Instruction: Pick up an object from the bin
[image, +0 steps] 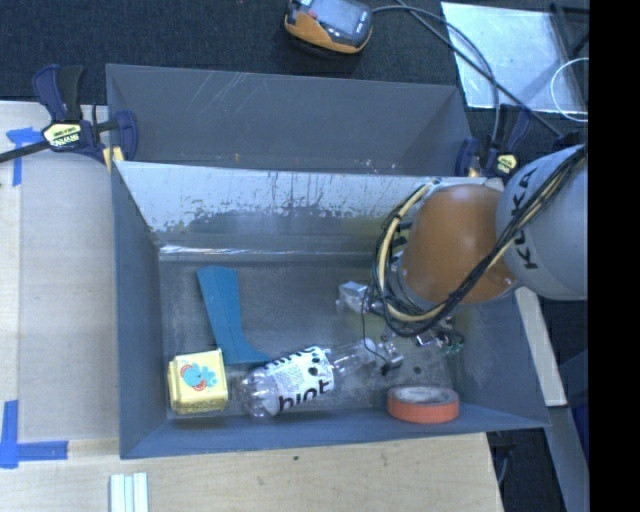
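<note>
Arm (540, 230) comes in from the right, wrist bent down into the bin (138, 330). Orange wrist cover (455, 245) sits over the right half of the floor, with black and yellow cables (395, 290) looped round its left side. Jaws are low at the front right, right by the neck end of the clear bottle (295, 382). Can't tell whether they're open or closed, and nothing visibly between them.

Bin is grey metal with sloped walls; the back wall is scuffed and streaked.

Count, four loose things, one of each:
- clear plastic bottle with a white printed label, lying on its side along the front wall
- yellow block (197, 381), front left, just beside the bottle's base
- blue flat strip (222, 312), left of centre, lower end near the block and bottle
- orange tape roll (423, 404), lying flat at the front right, near the bottle's neck
</note>
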